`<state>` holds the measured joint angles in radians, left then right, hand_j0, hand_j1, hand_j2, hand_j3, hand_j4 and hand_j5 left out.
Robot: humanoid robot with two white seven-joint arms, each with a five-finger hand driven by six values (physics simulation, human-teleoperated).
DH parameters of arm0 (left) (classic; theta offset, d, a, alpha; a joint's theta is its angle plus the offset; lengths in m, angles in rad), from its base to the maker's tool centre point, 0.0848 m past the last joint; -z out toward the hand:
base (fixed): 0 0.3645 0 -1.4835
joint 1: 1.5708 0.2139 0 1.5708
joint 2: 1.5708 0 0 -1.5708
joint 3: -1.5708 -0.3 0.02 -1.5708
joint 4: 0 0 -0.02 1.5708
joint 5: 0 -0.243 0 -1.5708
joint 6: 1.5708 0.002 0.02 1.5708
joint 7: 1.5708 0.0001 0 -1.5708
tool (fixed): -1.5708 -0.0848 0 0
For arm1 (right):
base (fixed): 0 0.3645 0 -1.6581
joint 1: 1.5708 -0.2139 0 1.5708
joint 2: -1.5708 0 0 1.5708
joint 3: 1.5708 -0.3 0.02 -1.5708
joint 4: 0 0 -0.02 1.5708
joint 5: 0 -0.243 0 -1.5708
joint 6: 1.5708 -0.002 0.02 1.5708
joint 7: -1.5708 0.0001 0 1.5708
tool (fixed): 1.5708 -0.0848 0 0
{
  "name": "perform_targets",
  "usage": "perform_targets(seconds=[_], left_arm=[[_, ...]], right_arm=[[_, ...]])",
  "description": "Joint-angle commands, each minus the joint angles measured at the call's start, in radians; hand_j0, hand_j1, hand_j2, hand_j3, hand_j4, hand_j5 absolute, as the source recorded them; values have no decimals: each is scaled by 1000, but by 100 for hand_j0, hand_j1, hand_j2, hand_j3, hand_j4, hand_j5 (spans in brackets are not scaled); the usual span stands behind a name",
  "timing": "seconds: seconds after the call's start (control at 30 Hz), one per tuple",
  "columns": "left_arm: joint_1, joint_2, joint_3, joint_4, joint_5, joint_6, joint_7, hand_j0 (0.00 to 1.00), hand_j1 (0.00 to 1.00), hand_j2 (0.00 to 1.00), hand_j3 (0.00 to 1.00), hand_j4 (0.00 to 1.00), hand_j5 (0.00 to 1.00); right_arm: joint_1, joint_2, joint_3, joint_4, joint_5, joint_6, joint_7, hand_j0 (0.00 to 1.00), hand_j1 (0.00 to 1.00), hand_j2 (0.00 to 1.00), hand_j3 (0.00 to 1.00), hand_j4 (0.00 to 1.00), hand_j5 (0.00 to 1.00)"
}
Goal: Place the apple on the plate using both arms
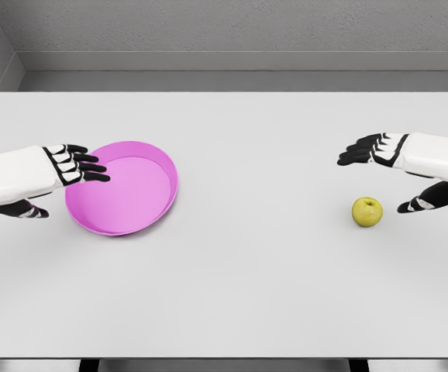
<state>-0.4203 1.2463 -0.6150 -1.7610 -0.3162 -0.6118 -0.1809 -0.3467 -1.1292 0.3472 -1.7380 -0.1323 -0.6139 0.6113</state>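
Note:
A yellow-green apple (367,211) sits on the white table at the right. A pink plate (143,203) lies at the left. My right hand (387,174) hovers just right of and above the apple, fingers spread, thumb low beside it, holding nothing. My left hand (61,182) reaches in over the plate's left rim with its fingers extended above the plate, empty as well.
The white table (247,279) fills the view, with a grey wall behind its far edge. Nothing else stands on it besides the plate and the apple.

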Motion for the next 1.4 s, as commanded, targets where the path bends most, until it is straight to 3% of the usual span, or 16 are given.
perform_targets(seconds=[0.0, 0.2, 0.3, 0.37, 0.4, 0.43, 0.47, 0.53, 0.6, 0.67, 0.7, 0.77, 0.83, 0.9, 1.07, 1.37], left_arm=[[0, -5, 0, 0, 6, 1, -9, 100, 100, 100, 100, 100, 100], [0, -8, 0, 0, 5, 1, -17, 100, 100, 100, 100, 100, 100], [0, -54, 9, 3, 3, 1, -100, 100, 100, 100, 100, 100, 100], [0, -67, 11, 5, 3, 1, -121, 100, 100, 100, 100, 100, 100], [0, -68, 11, 5, 3, 1, -121, 100, 100, 100, 100, 100, 100], [0, -74, 11, 5, 3, 1, -123, 100, 100, 100, 100, 100, 100], [0, -74, 11, 5, 3, 1, -123, 100, 100, 100, 100, 100, 100], [0, -73, 15, 1, 5, 1, -124, 100, 100, 100, 100, 100, 100], [0, -73, 18, 1, 3, 1, -141, 100, 100, 100, 100, 100, 100], [0, -76, 26, -2, 5, 1, -195, 100, 100, 100, 100, 100, 100], [-1, -82, 27, -2, 6, 1, -232, 100, 100, 100, 100, 100, 100], [2, -88, 41, -2, 6, 1, -247, 100, 100, 100, 100, 100, 100], [2, -88, 41, -2, 8, 1, -250, 100, 100, 100, 100, 100, 100], [2, -91, 43, -2, 9, 1, -262, 100, 100, 100, 100, 100, 100], [0, -97, 46, 0, 12, 1, -269, 100, 100, 100, 100, 100, 100], [2, -96, 55, 0, 14, 1, -270, 100, 100, 100, 100, 100, 100]], right_arm=[[0, -3, 0, 3, -4, 3, 0, 100, 100, 100, 100, 100, 100], [-2, -4, -11, 21, -3, 3, 0, 100, 100, 100, 100, 100, 100], [-38, 2, -30, 37, 99, 3, 0, 100, 100, 100, 100, 100, 100], [-43, -11, -19, 41, 91, 3, 0, 100, 100, 100, 100, 100, 100], [-51, -11, 35, 66, 85, 3, 0, 100, 100, 100, 100, 100, 100], [-147, -9, 166, 127, 82, 3, 0, 100, 100, 100, 100, 100, 100], [-205, -7, 240, 144, 50, 3, 0, 100, 100, 100, 100, 100, 100], [-210, -30, 228, 153, -33, 3, 0, 100, 100, 100, 100, 100, 100], [-212, -21, 173, 224, -35, 3, 0, 100, 100, 100, 100, 100, 100], [-247, -24, 265, 291, -33, 3, 0, 100, 100, 100, 100, 100, 100], [-271, -21, 322, 287, -38, 3, 0, 100, 100, 100, 100, 100, 100], [-296, -26, 332, 261, -81, 3, 0, 100, 100, 100, 100, 100, 100], [-285, -27, 337, 164, -85, 3, 0, 100, 100, 100, 100, 100, 100], [-293, -27, 337, 61, -85, 108, 0, 100, 100, 100, 100, 100, 100], [-279, -23, 339, 81, -87, 138, 0, 100, 100, 100, 100, 100, 100], [-265, 25, 404, 201, -89, 138, 0, 100, 100, 100, 100, 100, 100]])
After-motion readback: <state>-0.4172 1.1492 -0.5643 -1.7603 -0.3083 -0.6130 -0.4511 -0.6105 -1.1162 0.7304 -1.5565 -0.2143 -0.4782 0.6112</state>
